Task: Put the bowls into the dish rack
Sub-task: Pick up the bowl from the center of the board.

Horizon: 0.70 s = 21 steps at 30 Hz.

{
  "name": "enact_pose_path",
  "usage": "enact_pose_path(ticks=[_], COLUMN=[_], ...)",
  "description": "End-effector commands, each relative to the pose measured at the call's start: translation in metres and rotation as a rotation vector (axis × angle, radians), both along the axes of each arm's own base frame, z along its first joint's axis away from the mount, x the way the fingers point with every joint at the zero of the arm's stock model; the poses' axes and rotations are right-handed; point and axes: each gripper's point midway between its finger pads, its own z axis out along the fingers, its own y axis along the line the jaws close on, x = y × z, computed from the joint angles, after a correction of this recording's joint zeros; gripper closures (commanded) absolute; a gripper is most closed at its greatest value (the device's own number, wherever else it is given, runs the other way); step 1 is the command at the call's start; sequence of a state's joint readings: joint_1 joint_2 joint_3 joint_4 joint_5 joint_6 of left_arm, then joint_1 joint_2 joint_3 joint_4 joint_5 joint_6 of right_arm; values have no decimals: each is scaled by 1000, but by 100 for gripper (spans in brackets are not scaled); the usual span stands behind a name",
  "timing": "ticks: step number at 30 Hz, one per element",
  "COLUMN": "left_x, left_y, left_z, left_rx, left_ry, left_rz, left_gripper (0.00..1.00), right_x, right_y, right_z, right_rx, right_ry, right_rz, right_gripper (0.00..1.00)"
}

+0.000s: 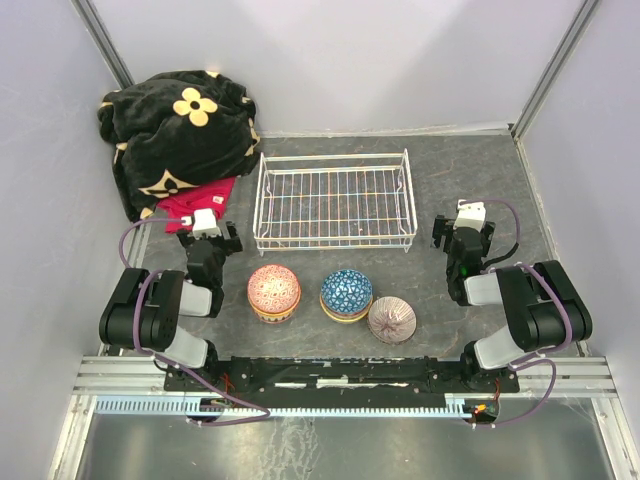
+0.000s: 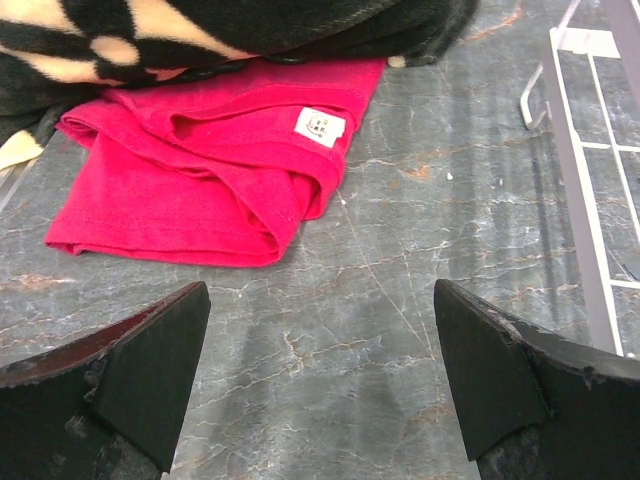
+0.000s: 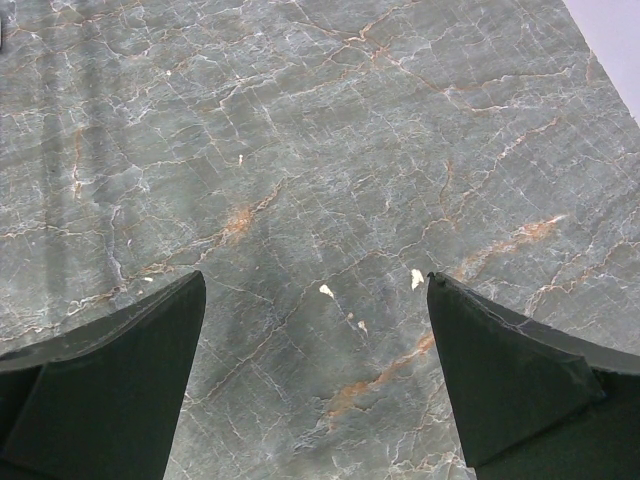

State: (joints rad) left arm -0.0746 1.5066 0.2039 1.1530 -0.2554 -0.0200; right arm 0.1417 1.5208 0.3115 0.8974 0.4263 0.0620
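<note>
Left arm [image 1: 160, 310] and right arm [image 1: 530, 310]: black joint housings, grey links, purple cables [image 1: 123, 243]. White camera blocks [image 1: 205, 222] at wrists. Fingers [image 2: 120, 380] matte black, wedge-shaped, scuffed edges.

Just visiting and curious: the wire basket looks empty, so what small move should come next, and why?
Probably the left tool, open over bare table, should swing toward the pink bowl, the nearest to it. The dish rack holds no bowls, and the right tool is open and empty too.
</note>
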Motion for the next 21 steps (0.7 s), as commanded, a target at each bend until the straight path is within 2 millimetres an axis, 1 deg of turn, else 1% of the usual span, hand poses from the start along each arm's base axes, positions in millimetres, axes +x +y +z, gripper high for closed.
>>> enact_pose_path(ticks=[1, 3, 5, 6, 7, 8, 9, 10, 13, 17, 19, 21], left_x=[8, 6, 6, 8, 9, 12, 13, 14, 12, 6, 2, -3], left_y=[-13, -12, -13, -14, -14, -19, -24, -29, -33, -35, -41, -51], left_z=[19, 24, 30, 33, 36, 40, 45, 51, 72, 109, 132, 166], left_rx=[24, 24, 25, 20, 17, 19, 25, 25, -30, -148, -216, -287], left_ry=[-53, -63, -56, -44, -29, -17, -12, -15, -78, -167, -223, -296], left_rz=[-80, -67, -69, -65, -64, -88, -119, -143, -144, -121, -142, -196], left_gripper=[1, 1, 1, 1, 1, 1, 1, 1, 1, 1, 1, 1], right_x=[11, 8, 8, 8, 8, 5, 5, 1, 0, -6, -11, -14], right_y=[-1, -7, -5, -5, -6, -9, -11, -12, 0, 26, 41, 62], right_z=[19, 23, 31, 37, 48, 52, 66, 75, 99, 135, 157, 186], right_rx=[1, 7, 3, -9, -7, 3, 30, 34, 75, 246, 323, 366], right_ry=[-64, -84, -93, -90, -78, -22, 4, 45, 82, 4, -35, -70], right_rz=[-9, -51, -35, -46, -67, -101, -132, -147, -90, 0, 66, 195], right_gripper=[0, 1, 1, 1, 1, 1, 0, 1, 0, 1, 1, 1])
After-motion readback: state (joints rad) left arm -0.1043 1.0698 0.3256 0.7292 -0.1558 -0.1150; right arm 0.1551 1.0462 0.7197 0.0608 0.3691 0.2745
